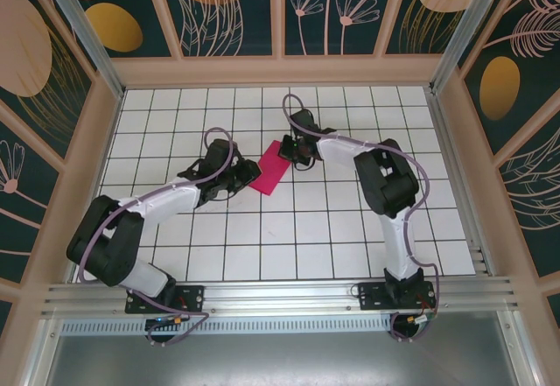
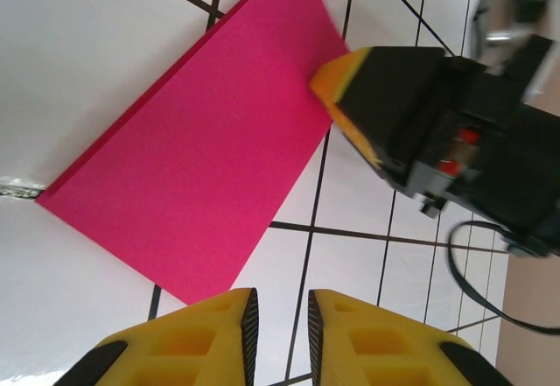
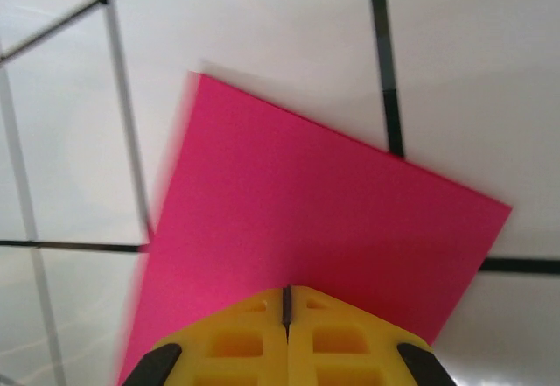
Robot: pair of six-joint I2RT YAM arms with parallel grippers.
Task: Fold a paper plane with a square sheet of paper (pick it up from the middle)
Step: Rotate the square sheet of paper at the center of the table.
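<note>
The left pincer (image 2: 280,323) has its yellow fingers (image 2: 210,338) a narrow slit apart. Nothing sits between them, and only white tile shows through the gap. Just ahead of its tips, a little to one side, the pink sheet (image 2: 201,158) lies on the table, its far end bent up. It is a rectangle, longer than it is wide, with a darker band along one long edge. At the end of the sheet farthest from this pincer is the right pincer (image 3: 286,300), its two fingers pressed together so that only a thin seam runs between them. Its tips sit low on the sheet, right at the edge nearest them. I cannot tell whether any paper is nipped in that seam. Beyond both pincers spreads the white gridded table (image 1: 350,228), with the sheet near its middle, between the two arms. Walls painted with leaves (image 1: 227,10) close it in.
</note>
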